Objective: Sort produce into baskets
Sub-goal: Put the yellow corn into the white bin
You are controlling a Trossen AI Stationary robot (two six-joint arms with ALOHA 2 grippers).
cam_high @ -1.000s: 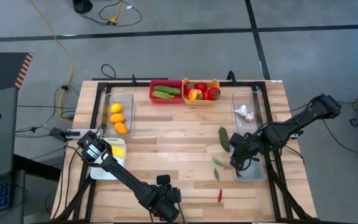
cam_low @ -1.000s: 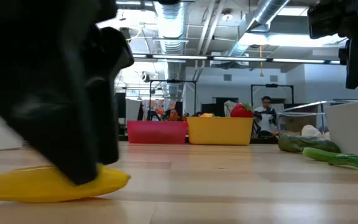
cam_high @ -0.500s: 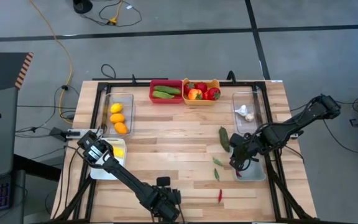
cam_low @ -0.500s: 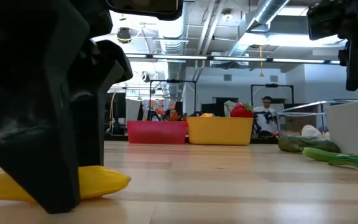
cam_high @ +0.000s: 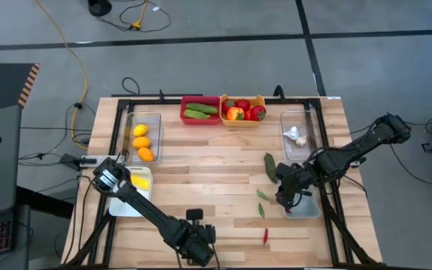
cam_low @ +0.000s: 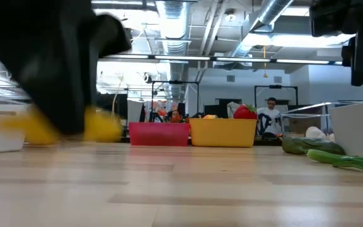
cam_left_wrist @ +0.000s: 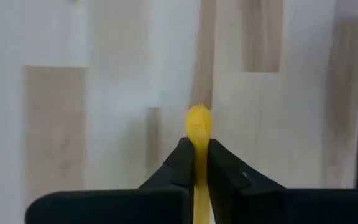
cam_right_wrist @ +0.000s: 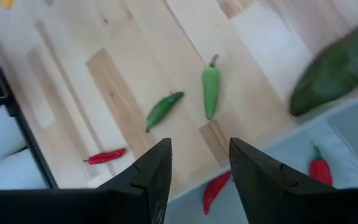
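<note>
Left wrist view: left gripper (cam_left_wrist: 194, 163) fingers (cam_left_wrist: 180, 163) clamped tight on a thin yellow piece (cam_left_wrist: 197, 121), lifted off the counter (cam_high: 201, 180) near its front edge. Low view shows the piece (cam_low: 99, 126) blurred, above the wood. Right gripper (cam_right_wrist: 197, 168) fingers apart w/ nothing between them, hanging over the pale tray (cam_high: 306, 206) at counter's right, which holds two red chilies (cam_right_wrist: 320, 171). Nearby on the wood: two small green chilies (cam_right_wrist: 211, 90), one red chili (cam_high: 265, 235), a dark green cucumber (cam_high: 270, 166). Red bin (cam_high: 200, 111) w/ cucumbers and yellow bin (cam_high: 243, 111) w/ red produce at the back.

Two cucumbers (cam_high: 200, 112), two oranges (cam_high: 141, 142), one lemon, two garlics (cam_high: 296, 136).
</note>
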